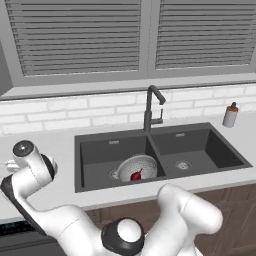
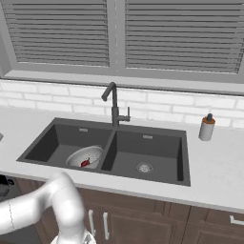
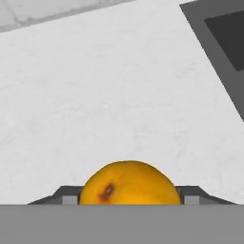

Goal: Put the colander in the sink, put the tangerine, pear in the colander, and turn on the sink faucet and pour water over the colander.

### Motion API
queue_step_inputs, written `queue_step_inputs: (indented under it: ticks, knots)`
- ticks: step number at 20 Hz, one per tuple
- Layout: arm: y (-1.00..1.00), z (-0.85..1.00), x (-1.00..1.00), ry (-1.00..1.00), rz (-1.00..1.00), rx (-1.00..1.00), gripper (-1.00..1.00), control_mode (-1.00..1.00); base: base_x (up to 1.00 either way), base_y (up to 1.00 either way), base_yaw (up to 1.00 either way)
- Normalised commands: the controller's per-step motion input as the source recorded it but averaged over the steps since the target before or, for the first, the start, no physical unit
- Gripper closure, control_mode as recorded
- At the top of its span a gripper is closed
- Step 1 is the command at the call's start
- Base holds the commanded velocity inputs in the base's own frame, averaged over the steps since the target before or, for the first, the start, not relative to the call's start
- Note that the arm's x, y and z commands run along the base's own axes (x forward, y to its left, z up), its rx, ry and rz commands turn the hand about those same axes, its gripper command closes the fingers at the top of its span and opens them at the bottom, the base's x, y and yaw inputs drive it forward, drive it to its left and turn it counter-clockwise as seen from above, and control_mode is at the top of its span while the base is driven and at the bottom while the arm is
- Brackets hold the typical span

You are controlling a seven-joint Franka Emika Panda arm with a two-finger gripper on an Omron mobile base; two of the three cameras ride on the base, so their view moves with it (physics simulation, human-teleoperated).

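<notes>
The tangerine [image 3: 129, 186], round and bright orange, sits between my gripper [image 3: 129, 200] fingers, which press its two sides; the gripper is shut on it above the white counter [image 3: 105, 105], left of the sink corner [image 3: 214, 43]. In the left base view my hand hangs over the counter left of the sink [image 1: 115, 137]. The silvery colander [image 1: 145, 164] rests in the left basin with the dark red pear [image 1: 136, 175] inside it. From the right base view the colander [image 2: 78, 155] and pear [image 2: 86, 163] sit the same way. The dark faucet [image 1: 150, 107] rises behind the basins' divider.
A small white soap dispenser [image 1: 230, 116] stands on the counter right of the sink. A white brick backsplash and shuttered windows run behind the counter. Wooden cabinet doors [image 2: 143, 219] lie below the counter edge. The right basin has a round silver drain [image 1: 183, 165].
</notes>
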Motion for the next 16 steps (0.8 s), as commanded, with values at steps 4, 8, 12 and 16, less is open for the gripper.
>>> queue_step_inputs:
  ticks: [4,8,12,16]
  knots:
    - [-1.0,0.44,0.0,-0.05,-0.42,0.24,1.0,-1.0,0.0,0.0,0.0]
    - [-1.0,0.15,0.01,0.11,-0.48,0.26,1.0,-1.0,0.0,0.0,0.0]
    - [-1.0,0.03,0.14,0.37,-0.46,0.23,1.0,-1.0,0.0,0.0,0.0]
    - [-1.0,0.02,0.16,0.56,-0.42,0.2,1.0,-1.0,0.0,0.0,0.0]
